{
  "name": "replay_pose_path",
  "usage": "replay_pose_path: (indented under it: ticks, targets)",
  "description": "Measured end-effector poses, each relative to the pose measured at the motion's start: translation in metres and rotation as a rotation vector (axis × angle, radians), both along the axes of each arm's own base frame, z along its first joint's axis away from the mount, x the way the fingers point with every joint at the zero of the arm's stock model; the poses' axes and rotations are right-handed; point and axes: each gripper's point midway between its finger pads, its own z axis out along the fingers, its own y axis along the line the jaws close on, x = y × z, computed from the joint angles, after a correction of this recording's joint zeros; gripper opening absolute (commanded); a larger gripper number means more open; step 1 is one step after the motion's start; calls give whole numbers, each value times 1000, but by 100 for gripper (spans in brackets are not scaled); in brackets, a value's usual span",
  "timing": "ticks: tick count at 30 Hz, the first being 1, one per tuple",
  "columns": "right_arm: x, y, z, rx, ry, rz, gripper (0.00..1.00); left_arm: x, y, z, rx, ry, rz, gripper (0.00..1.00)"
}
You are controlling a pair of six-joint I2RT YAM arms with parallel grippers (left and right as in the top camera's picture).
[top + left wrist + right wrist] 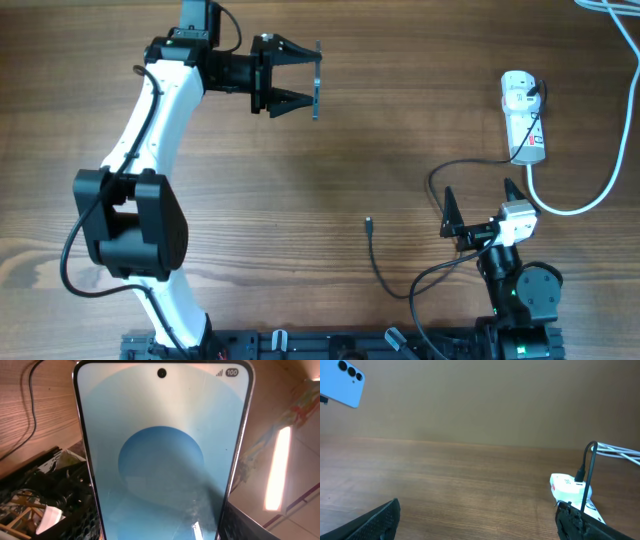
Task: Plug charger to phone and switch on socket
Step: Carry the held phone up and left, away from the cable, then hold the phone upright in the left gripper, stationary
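My left gripper (311, 77) is shut on the phone (316, 62), holding it by its long edges at the back left, edge-on to the overhead camera. The cyan screen of the phone (160, 450) fills the left wrist view, with dark fingers (75, 520) beside it. The phone's back (340, 382) shows high up in the right wrist view. The white socket (520, 115) lies at the far right with the charger's black plug (534, 92) in it. The charger's thin cable ends in a loose tip (369, 222) on the table. My right gripper (478, 192) stands open and empty, left of the socket (567, 487).
A thick white cord (600, 190) loops from the socket to the back right corner. The charger cable (385, 285) curves along the table towards the right arm's base (520, 295). Black frames line the front edge (300, 345).
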Motion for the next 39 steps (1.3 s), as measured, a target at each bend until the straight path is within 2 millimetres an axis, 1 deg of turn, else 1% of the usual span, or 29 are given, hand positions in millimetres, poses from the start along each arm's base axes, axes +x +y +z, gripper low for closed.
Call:
replay_pose_path:
  ticks: [8, 39]
  targets:
    - [0, 0, 0, 0, 0, 0, 100, 6, 12, 0, -3, 1, 29, 63]
    - [0, 0, 0, 0, 0, 0, 100, 6, 12, 2, -9, 1, 26, 64]
